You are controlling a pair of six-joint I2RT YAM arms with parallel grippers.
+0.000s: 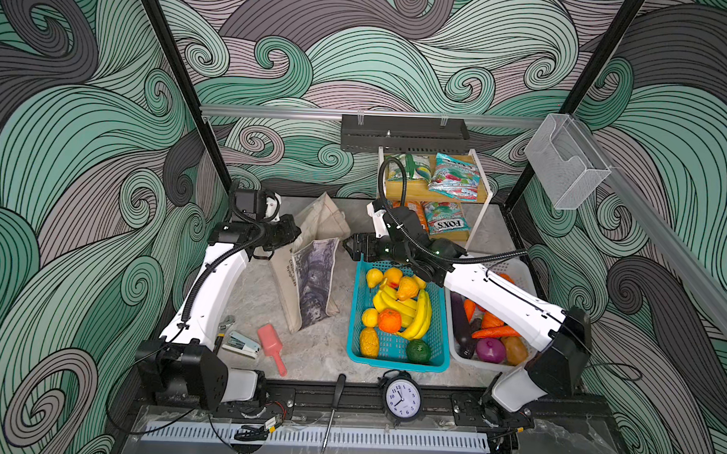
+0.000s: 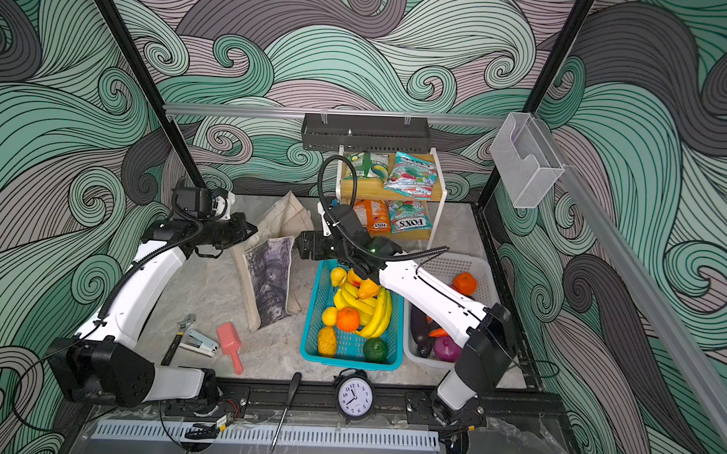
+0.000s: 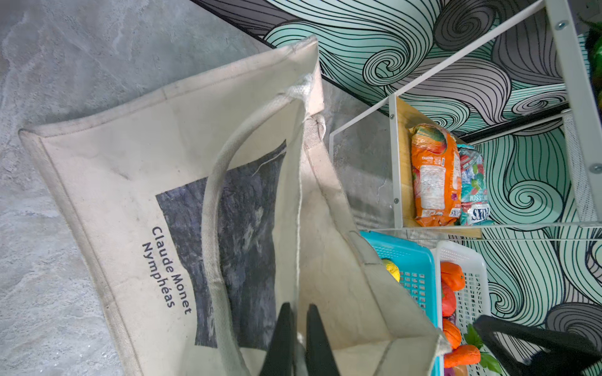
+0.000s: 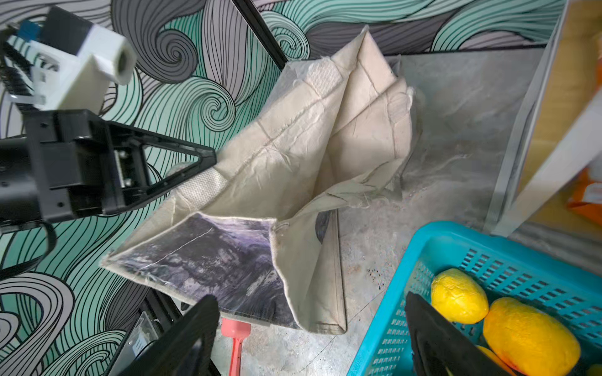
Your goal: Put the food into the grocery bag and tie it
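Observation:
The beige grocery bag (image 1: pixel 310 272) (image 2: pixel 268 274) (image 4: pixel 293 146) stands half collapsed on the table, print side towards the baskets. My left gripper (image 1: pixel 293 234) (image 3: pixel 299 322) is shut on the bag's top rim and holds the mouth up. My right gripper (image 1: pixel 348 246) (image 4: pixel 309 312) hangs open just right of the bag, over the far end of the teal basket (image 1: pixel 398 364), holding nothing. Bananas (image 1: pixel 417 317), an orange (image 1: pixel 389 320) and yellow fruit lie in that basket. An eggplant (image 1: pixel 460 318) and carrot (image 1: pixel 495 332) lie in the white basket (image 1: pixel 514 268). A green packet (image 1: pixel 407 167) and a teal-red packet (image 1: pixel 455 177) rest on the shelf.
A two-level wooden shelf (image 1: pixel 400 192) stands at the back right with more packets below. A pink scoop (image 1: pixel 271 345), stapler (image 1: pixel 241 344) and wrench (image 1: pixel 225 325) lie front left. A clock (image 1: pixel 403 398) and screwdriver (image 1: pixel 334 406) sit on the front rail.

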